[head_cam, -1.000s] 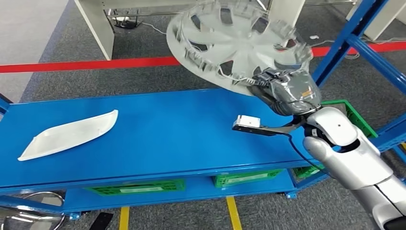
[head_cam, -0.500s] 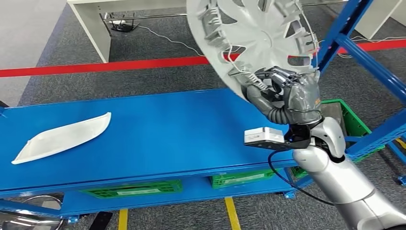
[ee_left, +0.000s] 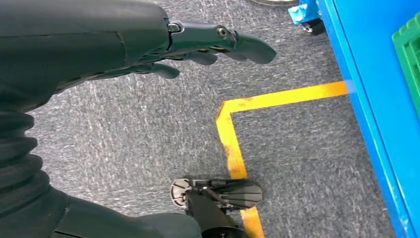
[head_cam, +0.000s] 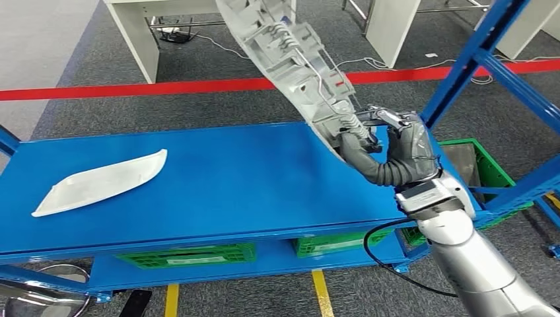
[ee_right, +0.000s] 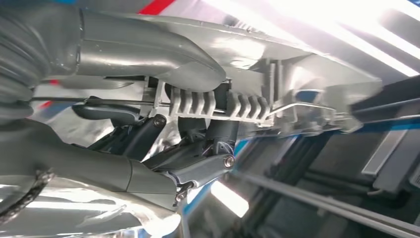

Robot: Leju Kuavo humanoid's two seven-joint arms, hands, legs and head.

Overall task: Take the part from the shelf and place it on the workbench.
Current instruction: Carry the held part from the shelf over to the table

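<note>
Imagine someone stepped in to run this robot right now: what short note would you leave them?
Right robot hand: grips the rim of the round silver plastic wheel cover, held tilted in the air above the blue metal workbench.
Left robot hand: empty, fingers apart, hanging over the grey carpet.
Done: part is off the shelf.
Left: lower it onto the bench, clear of the white curved plastic trim piece, and release.

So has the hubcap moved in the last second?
Yes. The hubcap, gripped at its rim by the right hand, has tipped from nearly face-on to edge-on and swung left above the blue bench.
</note>
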